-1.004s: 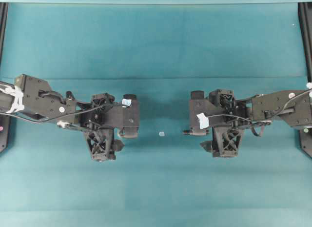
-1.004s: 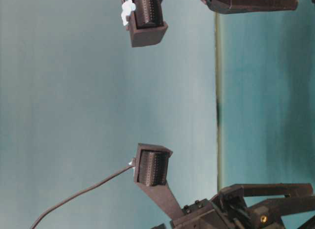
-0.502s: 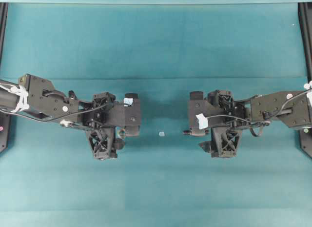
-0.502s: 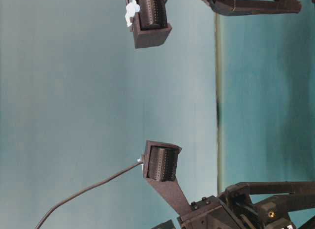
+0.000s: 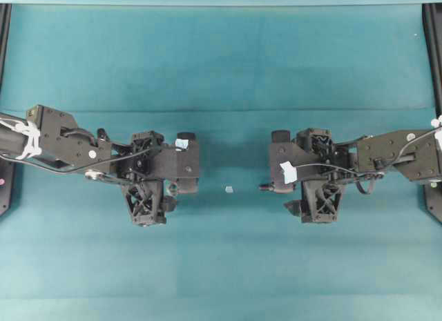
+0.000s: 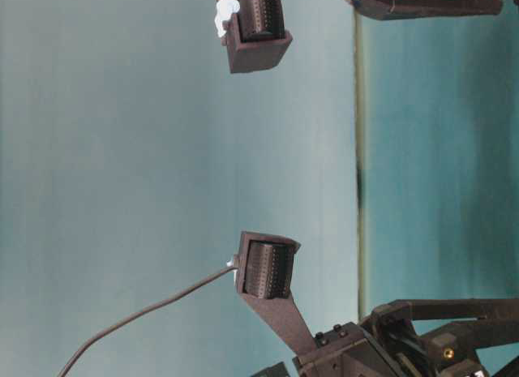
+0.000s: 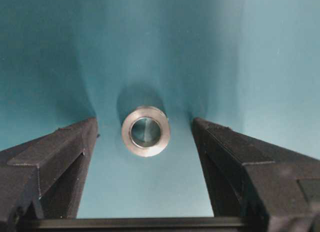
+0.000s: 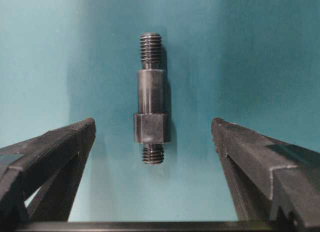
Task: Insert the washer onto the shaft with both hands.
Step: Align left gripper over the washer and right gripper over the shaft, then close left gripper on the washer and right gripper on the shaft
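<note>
Left wrist view: washer [image 7: 145, 131] flat on teal tabletop [image 7: 260, 52], hole up, centred between spread jaws of left gripper [image 7: 145, 142], untouched. Right wrist view: shaft [image 8: 150, 98] lying flat, long axis pointing away from camera, between spread jaws of right gripper [image 8: 152, 137]. Each arm nearest own part.

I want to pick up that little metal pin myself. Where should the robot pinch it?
Probably at the pin's thick middle, with one finger coming from each long side. It lies flat on the mat between the open right gripper, and its ends are thin and threaded, so the wider collar likely gives the steadiest hold.
</note>
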`<state>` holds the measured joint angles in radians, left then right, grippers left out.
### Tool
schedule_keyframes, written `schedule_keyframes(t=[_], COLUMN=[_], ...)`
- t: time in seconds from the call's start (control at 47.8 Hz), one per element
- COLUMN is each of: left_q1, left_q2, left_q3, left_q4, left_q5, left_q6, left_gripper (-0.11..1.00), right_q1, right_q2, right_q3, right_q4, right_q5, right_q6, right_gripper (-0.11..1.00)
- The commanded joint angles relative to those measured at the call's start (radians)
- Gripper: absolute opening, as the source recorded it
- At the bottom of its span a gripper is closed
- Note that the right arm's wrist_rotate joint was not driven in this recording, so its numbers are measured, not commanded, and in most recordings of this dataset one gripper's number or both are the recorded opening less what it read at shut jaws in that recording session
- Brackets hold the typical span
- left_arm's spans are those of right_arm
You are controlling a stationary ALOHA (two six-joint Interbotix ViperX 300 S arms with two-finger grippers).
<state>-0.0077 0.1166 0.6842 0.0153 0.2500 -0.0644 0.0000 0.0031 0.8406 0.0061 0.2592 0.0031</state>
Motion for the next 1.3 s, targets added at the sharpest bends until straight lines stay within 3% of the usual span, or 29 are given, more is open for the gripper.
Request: schedule_keyframes(t=[0.0, 1.275], left_q1=[-0.006, -0.02], left_q2=[-0.003, -0.002], left_q3=[-0.009, -0.006], left_q4=[0.002, 0.002], left_q5=[-0.006, -0.006], left_q6=[-0.002, -0.006], left_gripper=[0.8, 0.8], right_q1=[0.003, -0.005], right_q2=[-0.003, 0.021], right_q3=[-0.005, 0.009], right_q4=[0.002, 0.002], right_q5=[-0.012, -0.054], right_q6=[0.0, 0.0], right_gripper=[0.78, 0.77])
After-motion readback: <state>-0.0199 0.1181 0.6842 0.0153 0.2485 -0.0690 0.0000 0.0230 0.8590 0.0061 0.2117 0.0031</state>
